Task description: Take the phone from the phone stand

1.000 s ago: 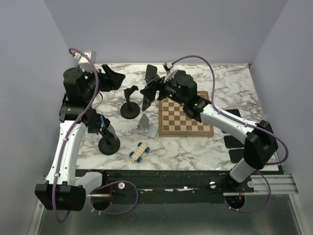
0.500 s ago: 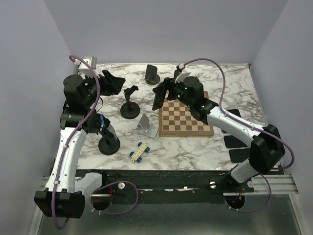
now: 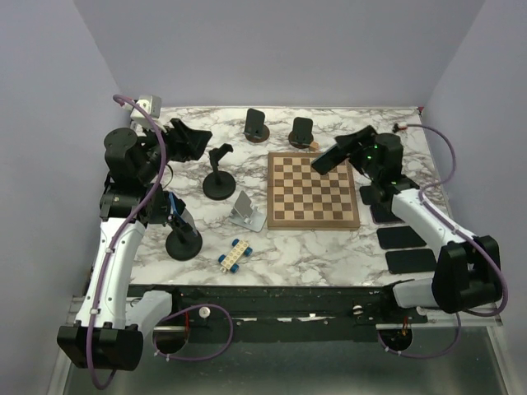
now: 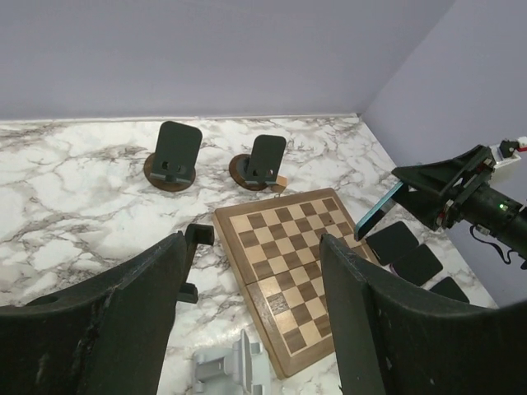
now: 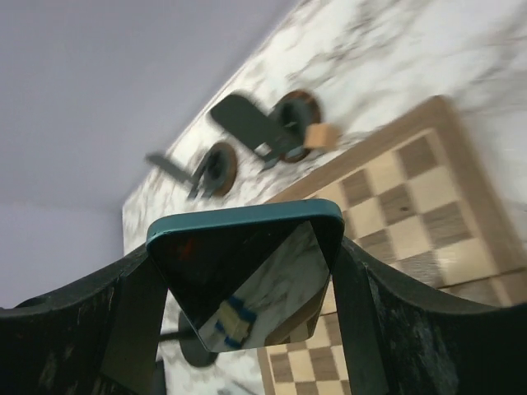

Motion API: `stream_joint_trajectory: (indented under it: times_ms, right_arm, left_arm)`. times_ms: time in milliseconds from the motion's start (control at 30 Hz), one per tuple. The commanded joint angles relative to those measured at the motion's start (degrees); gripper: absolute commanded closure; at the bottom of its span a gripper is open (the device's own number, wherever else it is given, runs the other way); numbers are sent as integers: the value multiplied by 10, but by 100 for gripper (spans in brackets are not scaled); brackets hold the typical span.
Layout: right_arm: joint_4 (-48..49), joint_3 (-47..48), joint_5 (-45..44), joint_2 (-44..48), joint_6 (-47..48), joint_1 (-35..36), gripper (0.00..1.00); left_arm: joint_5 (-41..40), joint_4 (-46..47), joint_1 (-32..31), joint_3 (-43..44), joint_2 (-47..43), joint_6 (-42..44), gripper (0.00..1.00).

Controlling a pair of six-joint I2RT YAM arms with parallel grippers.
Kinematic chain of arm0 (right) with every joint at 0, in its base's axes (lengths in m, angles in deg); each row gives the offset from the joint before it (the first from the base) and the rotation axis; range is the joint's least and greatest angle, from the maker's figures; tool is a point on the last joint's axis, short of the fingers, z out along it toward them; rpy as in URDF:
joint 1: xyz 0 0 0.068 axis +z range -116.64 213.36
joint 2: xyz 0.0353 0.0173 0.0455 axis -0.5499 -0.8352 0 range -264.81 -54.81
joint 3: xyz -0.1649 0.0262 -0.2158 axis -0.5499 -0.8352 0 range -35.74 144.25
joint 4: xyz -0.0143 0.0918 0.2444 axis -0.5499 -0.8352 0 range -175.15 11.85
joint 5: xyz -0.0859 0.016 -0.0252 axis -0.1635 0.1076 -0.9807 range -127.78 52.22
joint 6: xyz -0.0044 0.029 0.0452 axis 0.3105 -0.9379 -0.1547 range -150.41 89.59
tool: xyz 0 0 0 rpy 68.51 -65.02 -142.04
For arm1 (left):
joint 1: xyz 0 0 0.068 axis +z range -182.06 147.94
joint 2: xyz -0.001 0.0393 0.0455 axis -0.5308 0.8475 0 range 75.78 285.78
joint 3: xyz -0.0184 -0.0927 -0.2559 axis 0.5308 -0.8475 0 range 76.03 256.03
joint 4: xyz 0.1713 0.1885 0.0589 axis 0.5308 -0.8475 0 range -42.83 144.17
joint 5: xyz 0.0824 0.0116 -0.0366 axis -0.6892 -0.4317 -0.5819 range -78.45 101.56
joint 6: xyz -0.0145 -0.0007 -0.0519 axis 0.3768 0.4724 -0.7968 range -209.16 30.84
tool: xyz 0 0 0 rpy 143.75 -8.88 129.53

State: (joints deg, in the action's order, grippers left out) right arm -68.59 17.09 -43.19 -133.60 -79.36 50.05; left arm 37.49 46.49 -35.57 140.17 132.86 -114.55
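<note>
Marble tabletop (image 3: 329, 247) lay under both arms, with two round-based phone stands (image 3: 301, 132) at its far edge, both bare. The right gripper (image 3: 350, 150) clamped the teal-edged phone (image 5: 247, 280) by its side edges, tilted in the air above the chessboard's (image 3: 313, 193) far right corner, well apart from the stands. The left gripper (image 3: 183, 140) hung open and empty. Doing this well probably meant levelling the phone, lowering it onto bare marble, and releasing only once it rested flat.

Top view, high above the near edge, looks down on the whole table (image 3: 329, 247); wrist views — lower, oblique, facing inward — both share the chessboard (image 3: 313, 190).
</note>
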Motion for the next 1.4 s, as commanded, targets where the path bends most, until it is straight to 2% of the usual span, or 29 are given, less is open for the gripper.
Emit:
stream_joint_trajectory:
  times_ms: [0,200,533,667,867,1367]
  right_arm:
    - [-47,-40,-13,26,-187,-110,99]
    - [-190,27,-12,-33,-253,-193,99]
    - [-238,118,140,-210,-304,-268,99]
    - [-269,167,146,-267,-297,-275,99]
    - [-291,185,122,-285,-307,-282,100]
    - [-284,177,150,-312,-303,-333,99]
  left_arm:
    - [19,17,-3,-5,-2,-13,26]
    - [30,25,-3,-8,5,-24,26]
    - [25,22,-3,-9,15,-20,26]
    - [26,21,-3,-9,17,-20,26]
    - [25,21,-3,-9,19,-20,26]
    - [27,21,-3,-9,25,-24,26]
